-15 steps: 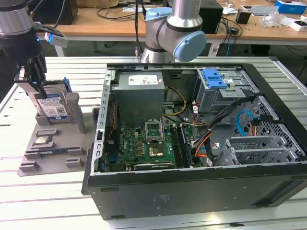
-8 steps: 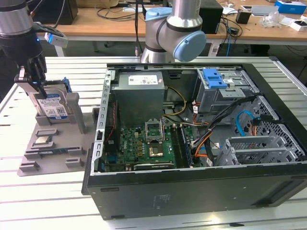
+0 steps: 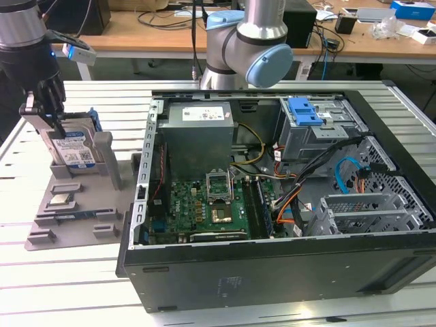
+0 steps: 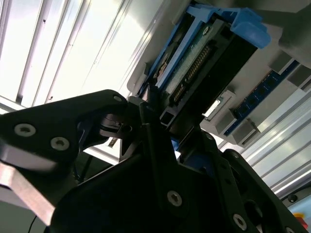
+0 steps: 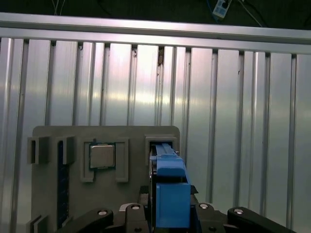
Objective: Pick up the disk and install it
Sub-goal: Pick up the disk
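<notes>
Black gripper [image 3: 45, 117] is pinching the flat silver disk [image 3: 73, 146] in its blue plastic carrier, standing upright in the grey plastic fixture [image 3: 68, 218] beneath it.

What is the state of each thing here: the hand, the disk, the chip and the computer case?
hand: at the disk's top edge.
disk: upright on its edge in a slot of the gray holder.
chip: flat in its holder recess.
case: lying on its side, panel off, inside exposed.
</notes>
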Available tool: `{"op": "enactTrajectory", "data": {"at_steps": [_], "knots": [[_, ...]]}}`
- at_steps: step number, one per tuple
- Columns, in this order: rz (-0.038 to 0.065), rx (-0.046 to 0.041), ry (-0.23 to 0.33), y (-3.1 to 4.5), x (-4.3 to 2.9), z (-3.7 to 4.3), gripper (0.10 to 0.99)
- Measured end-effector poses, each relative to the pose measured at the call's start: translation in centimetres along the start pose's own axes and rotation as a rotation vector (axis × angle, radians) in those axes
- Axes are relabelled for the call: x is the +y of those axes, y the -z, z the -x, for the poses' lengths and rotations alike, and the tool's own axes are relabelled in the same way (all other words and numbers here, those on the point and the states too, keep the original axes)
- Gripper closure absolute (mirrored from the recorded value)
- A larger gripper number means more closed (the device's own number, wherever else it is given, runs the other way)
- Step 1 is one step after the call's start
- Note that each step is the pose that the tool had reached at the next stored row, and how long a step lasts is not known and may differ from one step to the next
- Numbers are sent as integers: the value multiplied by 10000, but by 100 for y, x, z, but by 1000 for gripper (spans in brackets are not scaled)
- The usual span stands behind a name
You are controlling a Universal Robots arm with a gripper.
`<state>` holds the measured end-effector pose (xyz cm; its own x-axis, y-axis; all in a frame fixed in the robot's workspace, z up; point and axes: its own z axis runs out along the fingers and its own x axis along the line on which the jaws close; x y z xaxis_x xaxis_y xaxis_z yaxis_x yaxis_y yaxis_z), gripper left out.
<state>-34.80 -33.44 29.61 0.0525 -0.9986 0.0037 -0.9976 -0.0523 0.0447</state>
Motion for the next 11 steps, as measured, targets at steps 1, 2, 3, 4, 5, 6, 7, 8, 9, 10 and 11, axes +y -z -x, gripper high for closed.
{"op": "enactTrajectory", "data": {"at_steps": [1,2,3,4,5,6,7,8,9,10,11], "knots": [[0,0,0,8,0,1,718],[0,0,-1,30,1,2,718],[0,0,-1,62,3,5,718],[0,0,-1,90,4,7,718],[0,-1,-1,121,5,9,718],[0,0,0,169,7,13,718],[1,0,0,204,8,15,718],[0,0,-1,217,9,16,718],[0,0,0,229,9,16,718],[0,0,0,250,10,18,718],[0,0,-1,261,11,18,718]]}}
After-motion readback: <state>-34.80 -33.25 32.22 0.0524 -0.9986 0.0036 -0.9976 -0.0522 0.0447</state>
